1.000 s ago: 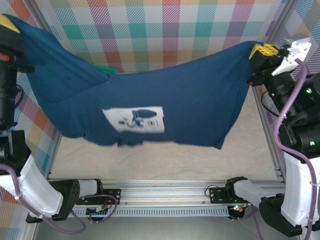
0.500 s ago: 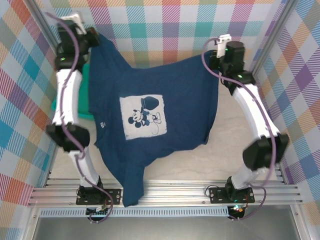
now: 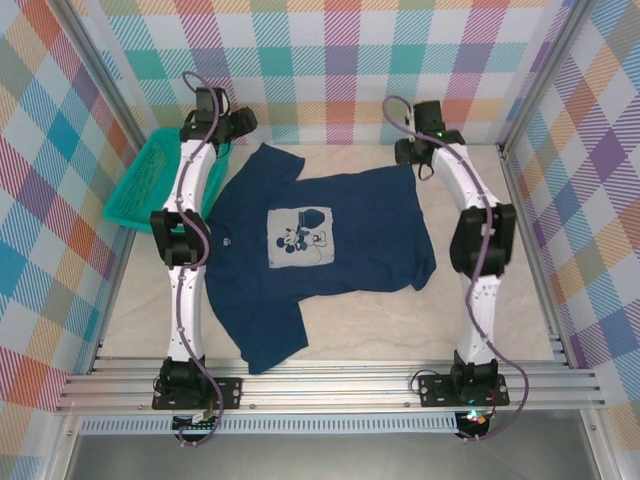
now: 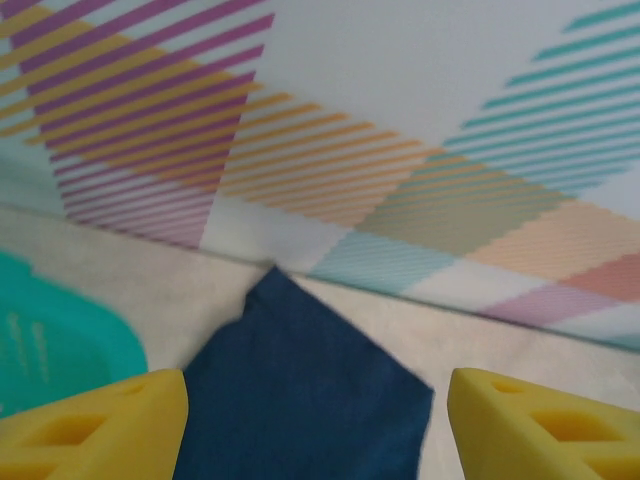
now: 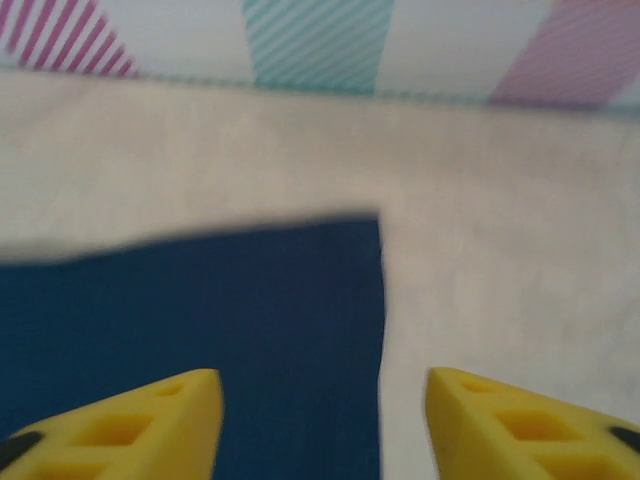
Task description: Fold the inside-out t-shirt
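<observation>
Navy blue short-sleeved cloth t-shirt (image 3: 330, 250) lies spread flat on beige table (image 3: 350, 325), pale square print up, one sleeve nearest the bases. Left gripper (image 4: 310, 400) and right gripper (image 5: 325, 400) stand wide over its far corners. Teal plastic basket (image 3: 140, 185) far left.

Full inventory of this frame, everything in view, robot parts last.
t-shirt: 1, dark navy with a pale print panel, spread flat mid-table
basket: 1, teal, far left of the table
table: 1, beige, under everything
walls: 3, multicolour plaid, back and both sides
rail: 1, silver, near edge
left arm: 1, white and black, reaching to the far edge
right arm: 1, same, far edge
left fingers: 2, yellow, apart over a shirt corner
right fingers: 2, yellow, apart over the shirt's edge
</observation>
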Robot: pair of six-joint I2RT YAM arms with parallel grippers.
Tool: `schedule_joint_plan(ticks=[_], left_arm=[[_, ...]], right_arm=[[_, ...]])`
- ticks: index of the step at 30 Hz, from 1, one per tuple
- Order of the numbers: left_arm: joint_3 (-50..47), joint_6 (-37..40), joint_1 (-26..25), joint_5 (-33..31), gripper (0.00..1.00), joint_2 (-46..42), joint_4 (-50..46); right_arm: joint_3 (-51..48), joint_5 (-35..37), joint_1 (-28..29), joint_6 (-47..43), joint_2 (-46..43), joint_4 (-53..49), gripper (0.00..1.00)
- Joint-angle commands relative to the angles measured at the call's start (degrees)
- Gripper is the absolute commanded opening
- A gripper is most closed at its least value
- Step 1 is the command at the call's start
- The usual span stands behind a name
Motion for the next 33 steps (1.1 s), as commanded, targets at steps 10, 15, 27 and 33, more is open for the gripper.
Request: schedule_joint_plan(ticks=[10,15,27,33], left_arm=[[-75.6,-13.4,-15.8,-0.2,0.70,-48.3,21.7],[-94.4,-15.2,-16.1,1.3,0.71,-57.0,24.7],[-108.9,-14.3,-15.1,-2.3,0.72,-53.6,29.3],[-112.6,-14.5,-12.0,-2.3,0.71,-50.2,32.3]], right_arm=[[-54.5,-3.1,5.0,24.1,-33.7,-4.1,0.64],[-57.4,-2.8,5.2,26.0,-31.2,-2.2,0.61],[-53.2,1.6,1.1,23.5,-25.5,-7.9,0.21],[-48.7,9.3,-2.1,20.0,-22.6,-12.1,0.11]])
